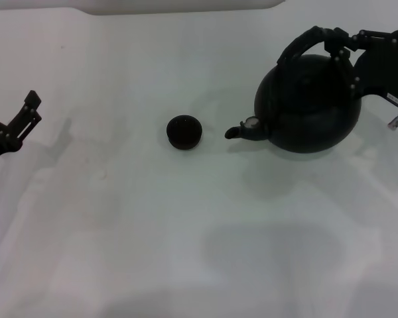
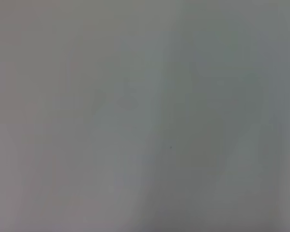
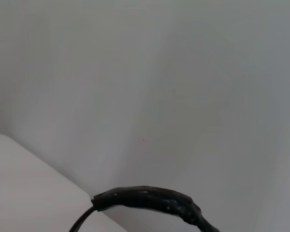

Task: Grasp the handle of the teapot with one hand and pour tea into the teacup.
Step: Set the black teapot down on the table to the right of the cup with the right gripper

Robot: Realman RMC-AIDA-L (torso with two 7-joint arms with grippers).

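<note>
Gripping handle point(image 1: 304, 44) of teapot point(image 1: 310, 106) with right tool point(image 1: 338, 45), closed on it at the arch's top. Spout pointing at teacup point(image 1: 184, 131), nearby, apart, on table point(image 1: 186, 232). Idling left tool point(image 1: 16, 119) open, far left.

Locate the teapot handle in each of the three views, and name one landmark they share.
Head view: the handle arches over the teapot at upper right, with the right gripper at it.
Left wrist view: not in it; only bare table.
Right wrist view: a black ribbed bar, likely the handle, at the bottom edge.
Shared landmark: the white table.
</note>
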